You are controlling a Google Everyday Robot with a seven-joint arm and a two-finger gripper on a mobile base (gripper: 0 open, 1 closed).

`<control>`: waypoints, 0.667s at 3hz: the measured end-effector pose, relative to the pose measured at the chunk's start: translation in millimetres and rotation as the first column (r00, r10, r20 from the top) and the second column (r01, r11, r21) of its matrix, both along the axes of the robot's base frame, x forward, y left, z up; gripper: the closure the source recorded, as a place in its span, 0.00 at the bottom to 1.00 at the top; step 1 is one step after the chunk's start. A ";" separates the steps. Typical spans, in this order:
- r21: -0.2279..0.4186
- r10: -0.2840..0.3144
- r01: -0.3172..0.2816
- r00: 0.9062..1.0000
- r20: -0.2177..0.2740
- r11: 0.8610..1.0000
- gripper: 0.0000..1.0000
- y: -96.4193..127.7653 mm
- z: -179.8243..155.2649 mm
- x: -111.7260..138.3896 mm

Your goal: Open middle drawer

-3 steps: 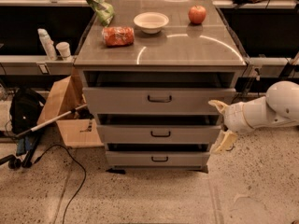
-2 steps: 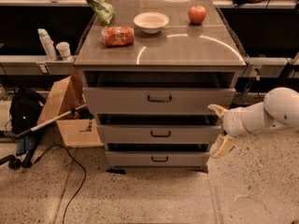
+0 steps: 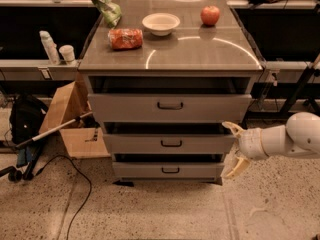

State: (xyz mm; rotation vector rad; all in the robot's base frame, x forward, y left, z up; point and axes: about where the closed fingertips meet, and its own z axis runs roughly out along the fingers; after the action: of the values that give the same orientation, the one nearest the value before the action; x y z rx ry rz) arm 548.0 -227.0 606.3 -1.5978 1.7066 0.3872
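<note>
- Gripper: fingers spread apart, holding nothing, just beside rt end of middle drawer.
- Middle drawer: btwn top drawer & bottom drawer, dark handle at centre.
</note>
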 end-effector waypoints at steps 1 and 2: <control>0.054 0.004 -0.003 1.000 -0.020 0.999 0.00 6.9 -15.9 -3.7; 0.054 0.004 -0.003 1.000 -0.020 0.999 0.00 6.9 -15.9 -3.7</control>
State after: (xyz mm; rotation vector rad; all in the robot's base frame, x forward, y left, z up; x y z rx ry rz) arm 544.3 -220.1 590.4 -1.5630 1.6946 0.4491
